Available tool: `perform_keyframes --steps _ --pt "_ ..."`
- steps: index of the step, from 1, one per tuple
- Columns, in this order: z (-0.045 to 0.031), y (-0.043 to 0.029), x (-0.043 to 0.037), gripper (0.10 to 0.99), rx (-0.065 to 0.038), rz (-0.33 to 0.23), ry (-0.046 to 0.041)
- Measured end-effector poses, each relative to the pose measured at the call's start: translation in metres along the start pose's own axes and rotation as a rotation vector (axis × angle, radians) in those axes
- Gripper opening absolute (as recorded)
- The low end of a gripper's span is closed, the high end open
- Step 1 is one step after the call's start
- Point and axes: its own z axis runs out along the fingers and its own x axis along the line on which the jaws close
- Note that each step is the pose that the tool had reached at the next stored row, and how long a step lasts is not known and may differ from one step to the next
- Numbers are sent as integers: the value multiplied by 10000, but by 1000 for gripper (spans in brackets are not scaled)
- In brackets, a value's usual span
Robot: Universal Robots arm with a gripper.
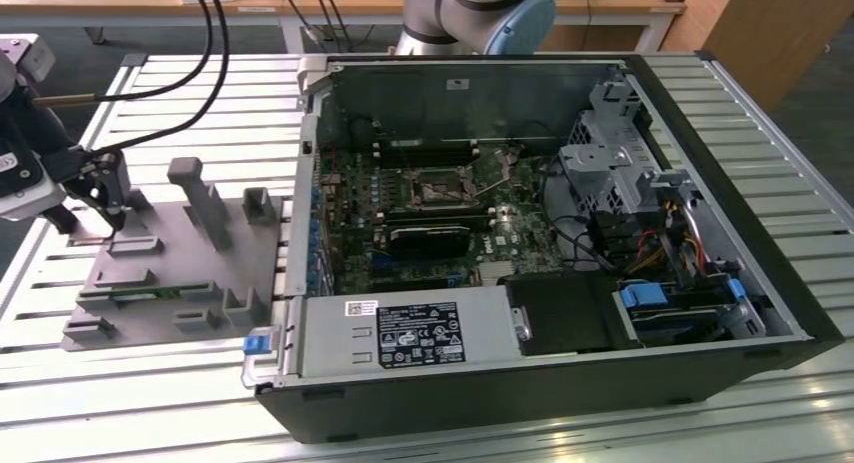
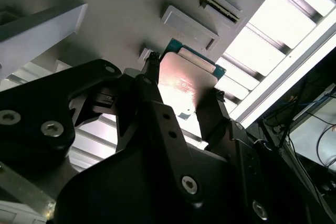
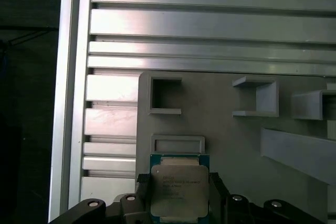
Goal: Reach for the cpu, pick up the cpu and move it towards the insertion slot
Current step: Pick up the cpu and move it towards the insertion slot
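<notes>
Held in the gripper (image 2: 185,77) by two opposite edges: the cpu (image 3: 178,190), silvery lid facing up, green rim showing along one side. Jaws closed to chip width, with one dark finger (image 2: 148,90) pressed against each edge, as seen in both wrist views. Lifted clear of the surface below.

Positioned over the grey fixture plate (image 1: 187,283), just beside a shallow rectangular recess (image 3: 177,144) and near the plate's corner at the exterior view's left.

Approached from above: wrist (image 1: 20,153) at the exterior view's left edge, fingers aimed down at the plate, close to the upright grey posts (image 1: 200,198). Anchored at the arm base (image 1: 474,13), beyond the far wall of the open computer case (image 1: 454,93).

Well apart from the insertion slot (image 1: 438,190), a square socket with a metal frame on the motherboard (image 1: 400,248) inside the case, to the exterior view's right of the plate.

Supported, together with the case, on a slatted aluminium table (image 1: 147,403).
</notes>
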Motion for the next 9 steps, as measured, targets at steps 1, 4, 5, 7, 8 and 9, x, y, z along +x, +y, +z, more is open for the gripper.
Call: perform_keyframes --steps 1,4,5,7,8,9 --pt "-9 0 0 533 0 0 0" --pt "-35 2 0 533 0 0 0" --pt "-41 2 0 533 0 0 0" --pt "-55 3 0 533 0 0 0" --pt "-62 4 0 533 0 0 0" --pt "-69 4 0 533 0 0 0"
